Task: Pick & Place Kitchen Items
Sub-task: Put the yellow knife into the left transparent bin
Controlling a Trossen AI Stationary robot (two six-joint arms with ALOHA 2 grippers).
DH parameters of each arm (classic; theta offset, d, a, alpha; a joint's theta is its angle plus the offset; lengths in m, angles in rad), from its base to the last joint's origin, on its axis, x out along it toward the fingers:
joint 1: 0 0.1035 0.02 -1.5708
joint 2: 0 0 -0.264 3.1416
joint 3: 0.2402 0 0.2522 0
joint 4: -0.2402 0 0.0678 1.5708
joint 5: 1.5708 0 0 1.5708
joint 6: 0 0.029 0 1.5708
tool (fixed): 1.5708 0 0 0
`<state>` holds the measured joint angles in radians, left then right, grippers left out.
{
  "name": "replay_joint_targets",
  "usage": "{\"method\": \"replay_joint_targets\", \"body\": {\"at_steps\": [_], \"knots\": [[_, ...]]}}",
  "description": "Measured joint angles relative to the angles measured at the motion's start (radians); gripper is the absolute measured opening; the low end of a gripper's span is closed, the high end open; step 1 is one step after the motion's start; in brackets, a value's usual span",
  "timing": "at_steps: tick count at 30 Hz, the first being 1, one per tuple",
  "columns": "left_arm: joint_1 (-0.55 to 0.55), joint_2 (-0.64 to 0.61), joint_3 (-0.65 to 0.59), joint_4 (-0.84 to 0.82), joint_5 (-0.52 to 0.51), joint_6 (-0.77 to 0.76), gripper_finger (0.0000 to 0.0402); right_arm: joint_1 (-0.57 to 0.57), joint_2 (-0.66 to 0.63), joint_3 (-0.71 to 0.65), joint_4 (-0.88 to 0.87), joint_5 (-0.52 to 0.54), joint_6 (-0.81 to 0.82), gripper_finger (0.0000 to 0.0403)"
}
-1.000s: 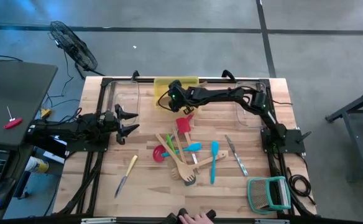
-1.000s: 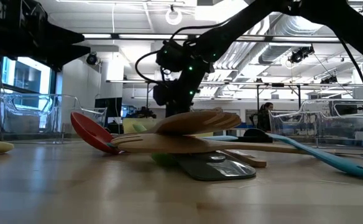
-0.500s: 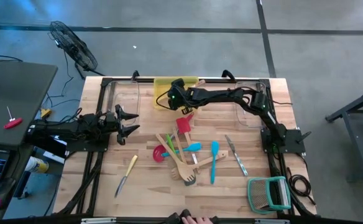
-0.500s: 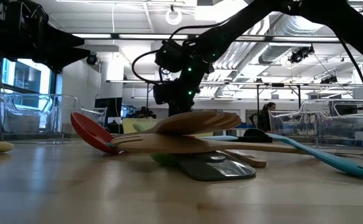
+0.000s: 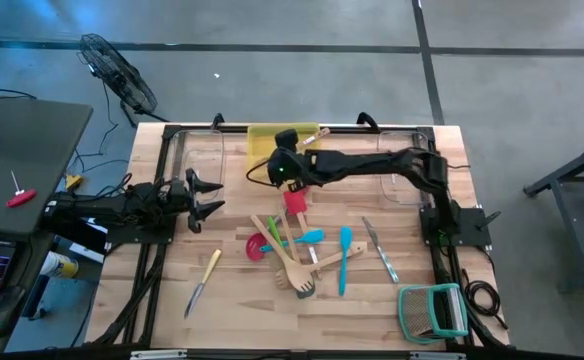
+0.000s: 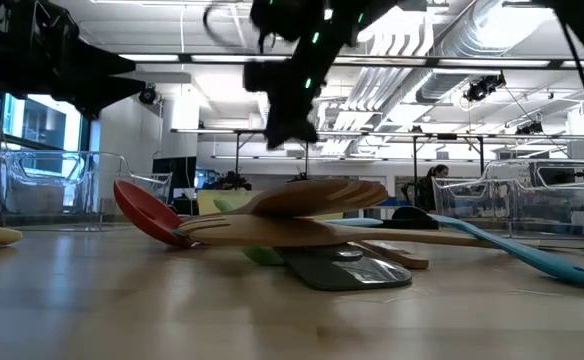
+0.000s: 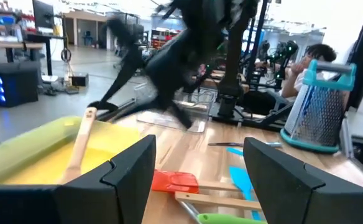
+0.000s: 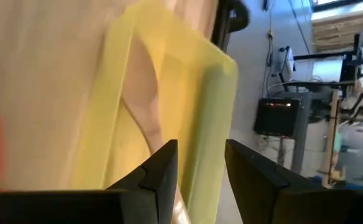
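A heap of utensils [image 5: 297, 250] lies mid-tabletop [image 5: 232, 300], a tray [image 5: 267, 140] at the far edge behind it with a spoon [image 7: 79, 142] inside, one knife [image 5: 203, 281] left of the heap, another knife [image 5: 380, 250] right, a box grater at the near right corner

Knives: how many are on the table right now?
2. The yellow-handled knife lies alone, left of the utensil pile; the metal knife lies right of it. The pile could hide another.
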<state>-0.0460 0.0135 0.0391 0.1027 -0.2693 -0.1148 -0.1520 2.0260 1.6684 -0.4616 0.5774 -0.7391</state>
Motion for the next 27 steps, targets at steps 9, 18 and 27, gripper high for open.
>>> {"method": "replay_joint_targets", "body": {"at_steps": [9,18,27], "knots": [[0.000,0.012,0.068,-0.090,0.171,-0.224,0.0239,0.076,-0.195,0.001,-0.290,-0.237,0.422,0.0126],[0.000,0.134,0.236,-0.209,0.298,-0.495,0.0239,0.082,-0.259,0.001,-0.448,-0.990,0.612,0.0126],[0.000,0.533,0.510,-0.558,0.406,-0.770,0.0239,0.151,-0.258,0.001,-0.550,-1.362,0.483,0.0126]]}}
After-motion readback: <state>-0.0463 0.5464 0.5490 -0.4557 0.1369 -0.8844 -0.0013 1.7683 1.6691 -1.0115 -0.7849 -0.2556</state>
